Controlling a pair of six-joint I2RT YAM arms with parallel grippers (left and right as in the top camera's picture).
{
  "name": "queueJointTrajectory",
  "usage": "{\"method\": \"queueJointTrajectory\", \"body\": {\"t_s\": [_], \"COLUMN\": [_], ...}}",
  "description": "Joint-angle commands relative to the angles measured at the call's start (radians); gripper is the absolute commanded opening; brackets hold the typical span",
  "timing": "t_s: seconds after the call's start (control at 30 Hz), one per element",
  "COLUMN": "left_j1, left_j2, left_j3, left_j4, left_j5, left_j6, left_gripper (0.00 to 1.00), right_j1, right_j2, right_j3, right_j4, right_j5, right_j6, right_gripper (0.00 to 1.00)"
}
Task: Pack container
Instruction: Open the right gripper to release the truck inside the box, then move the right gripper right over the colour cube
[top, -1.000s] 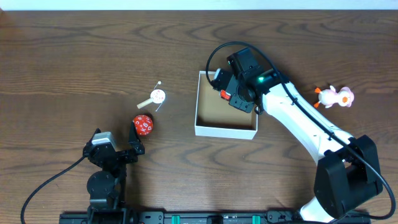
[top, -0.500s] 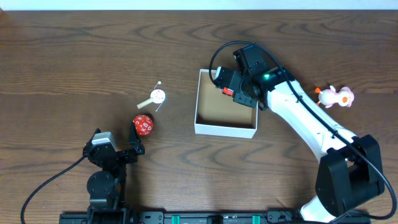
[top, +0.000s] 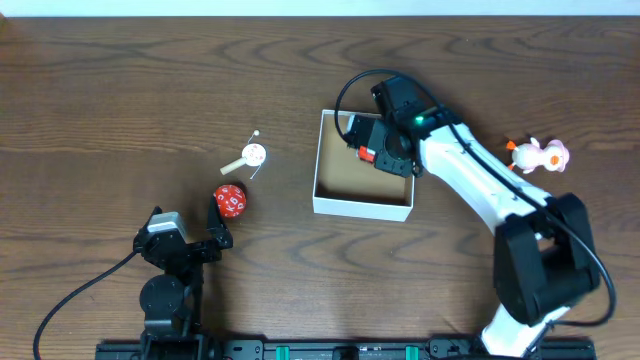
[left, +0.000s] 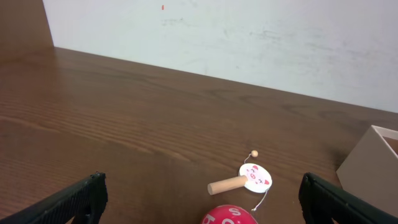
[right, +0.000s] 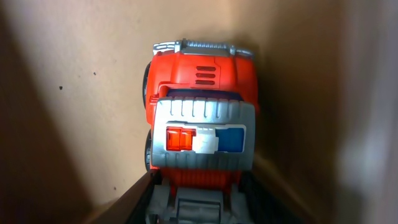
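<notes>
The box (top: 350, 178) is sitting open-topped just right of the middle of the overhead frame, with its tan floor showing bare across the lower left part. The right pincer (top: 372, 150) is reaching into the box's upper right corner, its jaws partly drawn in and clamping a toy truck (right: 199, 112). In the right wrist view the red truck is filling the centre of the frame, nose toward the top, tucked where the floor and wall of the box are meeting. Whether its wheels are touching the floor I cannot tell.

The step in hand is looking like the setting down of the truck. The next move is calling for the jaws to part and the arm to rise straight out without dragging the truck or catching the wall.

Further out on the wooden surface (top: 100, 100):
- a duck (top: 538, 155) is lying near the right edge;
- a rattle (top: 250, 156) is lying left of the box;
- a red ball (top: 230, 200) is lying below the rattle.

At the lower left the left pincer (left: 202, 190) is resting with jaws wide apart, holding nothing.
</notes>
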Motion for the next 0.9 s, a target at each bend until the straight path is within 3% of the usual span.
{"method": "queueJointTrajectory", "body": {"t_s": [0.0, 0.13, 0.23, 0.37, 0.63, 0.87], "left_j1": [0.005, 0.005, 0.005, 0.005, 0.005, 0.005], "left_j2": [0.004, 0.004, 0.004, 0.004, 0.004, 0.004], "left_j3": [-0.021, -0.021, -0.021, -0.021, -0.021, -0.021], "left_j4": [-0.037, -0.037, -0.037, -0.037, -0.037, -0.037], "left_j5": [-0.011, -0.011, -0.011, -0.011, -0.011, -0.011], "left_j6": [-0.002, -0.002, -0.002, -0.002, -0.002, -0.002], "left_gripper": [0.98, 0.98, 0.98, 0.98, 0.98, 0.98], "right_j1": [-0.012, -0.012, -0.010, 0.000, 0.041, 0.079], "right_j2": [0.023, 0.026, 0.026, 0.026, -0.017, -0.164], "right_j3": [0.001, 0.001, 0.002, 0.002, 0.014, 0.054], "right_j4": [0.006, 0.013, 0.012, 0.012, 0.008, -0.052], "right_j5": [0.037, 0.106, 0.121, 0.121, 0.121, 0.122], "right_j6": [-0.014, -0.014, -0.012, -0.005, 0.069, 0.204], "right_gripper": [0.35, 0.43, 0.62, 0.81, 0.86, 0.86]}}
